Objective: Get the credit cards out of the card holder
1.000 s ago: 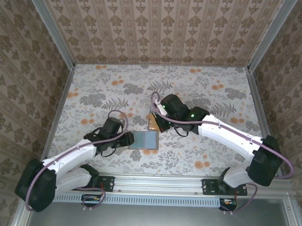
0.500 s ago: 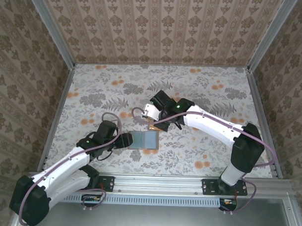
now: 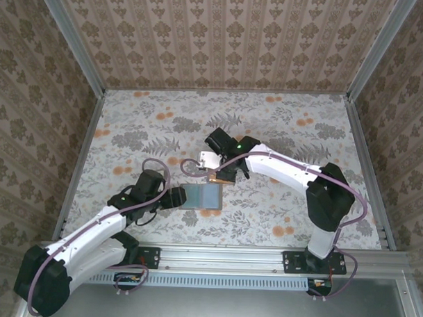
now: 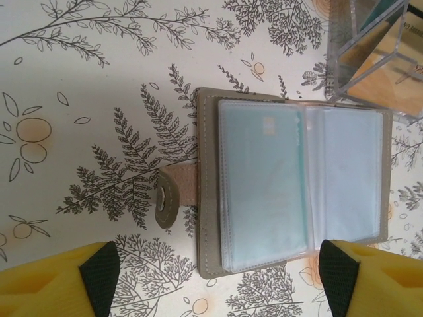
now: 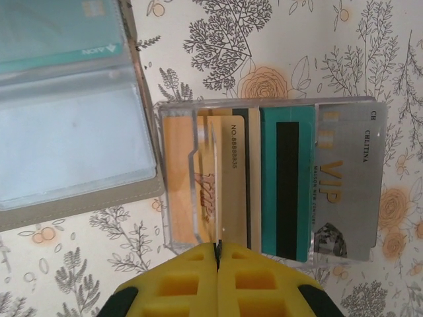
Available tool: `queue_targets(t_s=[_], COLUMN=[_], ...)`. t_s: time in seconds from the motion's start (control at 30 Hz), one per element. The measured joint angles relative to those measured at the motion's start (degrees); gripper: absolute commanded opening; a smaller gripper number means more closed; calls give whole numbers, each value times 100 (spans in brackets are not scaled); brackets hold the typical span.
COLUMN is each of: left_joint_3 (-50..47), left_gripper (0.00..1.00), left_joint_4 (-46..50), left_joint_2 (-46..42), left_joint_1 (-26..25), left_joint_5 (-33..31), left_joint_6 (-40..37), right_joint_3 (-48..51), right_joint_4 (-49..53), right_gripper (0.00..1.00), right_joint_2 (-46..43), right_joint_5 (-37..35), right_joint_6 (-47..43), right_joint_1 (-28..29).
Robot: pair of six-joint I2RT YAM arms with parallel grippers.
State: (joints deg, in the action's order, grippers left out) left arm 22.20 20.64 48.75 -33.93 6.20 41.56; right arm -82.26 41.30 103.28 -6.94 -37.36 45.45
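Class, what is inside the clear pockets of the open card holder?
One pocket of the card holder shows a teal card through its clear face; the neighbouring pocket looks empty. Any cards stacked behind the teal one are covered.

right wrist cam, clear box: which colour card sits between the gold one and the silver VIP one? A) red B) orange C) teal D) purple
C: in the clear box, the teal card with a black stripe lies between the gold card and the silver VIP card.
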Motion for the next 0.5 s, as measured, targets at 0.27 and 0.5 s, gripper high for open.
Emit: queue_targets(t_s=[0.27, 0.5], left_joint_3=[-2, -2], left_gripper=[83, 84], left_joint_4=[0, 0], left_joint_2=[0, 0], left_joint_1=[39, 94], left_joint_5=[0, 2], left_joint_6=[-2, -2], right_joint_3=[-127, -184], right_joint_4=[-33, 96], right_gripper=[0, 1], right_joint_2=[232, 332], right_joint_5=[15, 313], right_joint_6=[-68, -87], right_joint_1=[-79, -160])
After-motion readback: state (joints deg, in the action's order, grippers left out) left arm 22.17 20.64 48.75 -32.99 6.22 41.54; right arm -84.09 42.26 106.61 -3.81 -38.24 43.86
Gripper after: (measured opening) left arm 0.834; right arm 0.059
